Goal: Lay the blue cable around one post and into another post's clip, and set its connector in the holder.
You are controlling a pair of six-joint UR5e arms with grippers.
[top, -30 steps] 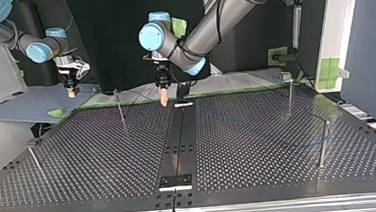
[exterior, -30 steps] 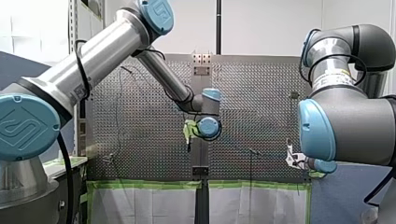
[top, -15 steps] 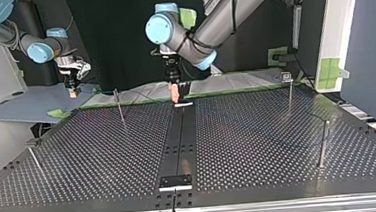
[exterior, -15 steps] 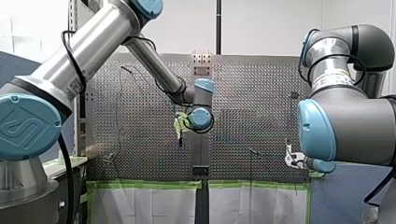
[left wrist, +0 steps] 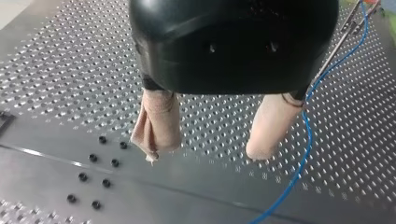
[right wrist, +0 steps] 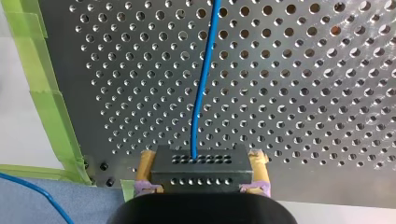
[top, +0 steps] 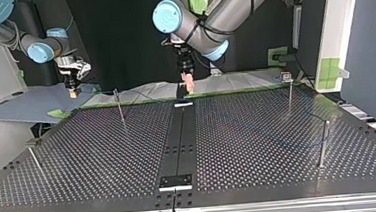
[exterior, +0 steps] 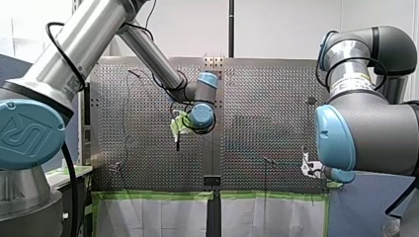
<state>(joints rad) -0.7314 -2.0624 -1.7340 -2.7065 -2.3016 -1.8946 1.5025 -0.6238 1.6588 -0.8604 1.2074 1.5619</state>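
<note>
Right gripper (right wrist: pixel 203 157), connector (right wrist: pixel 200 171); logo (exterior: pixel 27 134) perhaps "UR"

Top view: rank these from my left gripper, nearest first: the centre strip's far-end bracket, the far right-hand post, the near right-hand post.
From my left gripper:
1. Bracket: just below it in the view, at the centre strip's far end.
2. Far post: off to the view's right, by the table's far edge.
3. Near post: view's right, much closer to the camera.

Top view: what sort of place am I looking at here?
Probably a robotics lab bench: a perforated table with thin metal posts, my left arm and my right arm at it.
</note>
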